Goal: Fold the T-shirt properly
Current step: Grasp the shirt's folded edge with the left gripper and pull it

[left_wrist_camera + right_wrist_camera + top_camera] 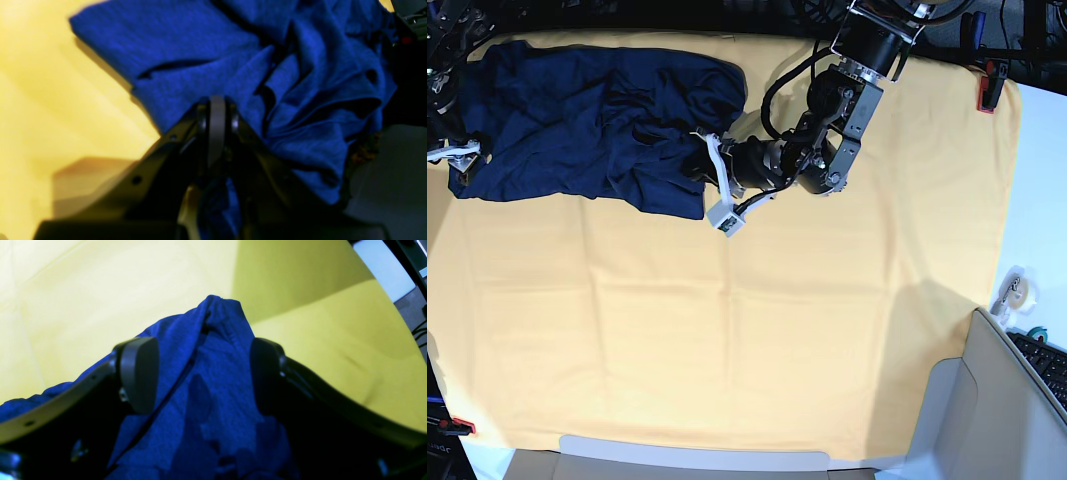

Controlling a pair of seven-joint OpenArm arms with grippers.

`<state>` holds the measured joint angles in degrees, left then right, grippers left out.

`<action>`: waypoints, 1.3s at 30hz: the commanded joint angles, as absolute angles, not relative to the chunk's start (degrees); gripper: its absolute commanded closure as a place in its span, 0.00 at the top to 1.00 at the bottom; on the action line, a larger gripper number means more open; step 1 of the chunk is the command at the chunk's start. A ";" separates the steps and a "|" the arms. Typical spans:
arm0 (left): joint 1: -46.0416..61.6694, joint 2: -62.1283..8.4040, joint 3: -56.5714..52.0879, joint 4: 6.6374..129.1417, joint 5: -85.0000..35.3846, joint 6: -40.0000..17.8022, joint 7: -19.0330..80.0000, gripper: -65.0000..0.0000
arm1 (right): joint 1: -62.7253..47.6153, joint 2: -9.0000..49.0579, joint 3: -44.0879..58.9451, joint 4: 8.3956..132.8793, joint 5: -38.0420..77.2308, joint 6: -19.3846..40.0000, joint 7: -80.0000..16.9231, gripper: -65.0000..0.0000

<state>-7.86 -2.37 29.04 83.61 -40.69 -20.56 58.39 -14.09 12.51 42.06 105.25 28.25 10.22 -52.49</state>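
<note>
T-shirt (597,120) bunched far left on yellow cloth (747,340); left end effector (217,116) hovers shut and empty over it, right end effector (200,373) gapes over fabric.

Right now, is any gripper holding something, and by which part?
The left gripper is shut above the T-shirt, holding nothing. The right gripper stands open around cloth.
</note>
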 commanded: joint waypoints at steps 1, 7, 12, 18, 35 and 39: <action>-8.57 -2.33 28.88 84.62 -41.63 -21.05 57.63 0.00 | -13.85 13.49 41.71 106.15 28.62 10.42 -51.12 0.64; -7.34 -1.89 28.88 86.29 -41.89 -21.05 57.80 0.00 | -13.85 13.49 41.71 106.15 28.62 10.42 -51.12 0.64; -6.46 -1.89 28.88 92.09 -41.89 -20.88 60.79 0.00 | -13.85 13.49 41.63 106.15 28.62 10.42 -51.12 0.64; -6.02 -1.80 28.88 91.74 -41.63 -20.88 60.79 0.00 | -13.85 13.49 41.63 106.15 28.62 10.42 -51.12 0.64; -6.29 -0.48 37.14 85.14 -41.63 -20.62 55.87 0.00 | -14.02 12.44 41.63 106.15 28.62 10.42 -51.12 0.64; -6.37 1.45 37.14 85.14 -41.63 -20.62 56.48 0.00 | -14.55 12.44 41.63 106.15 28.62 10.42 -51.12 0.64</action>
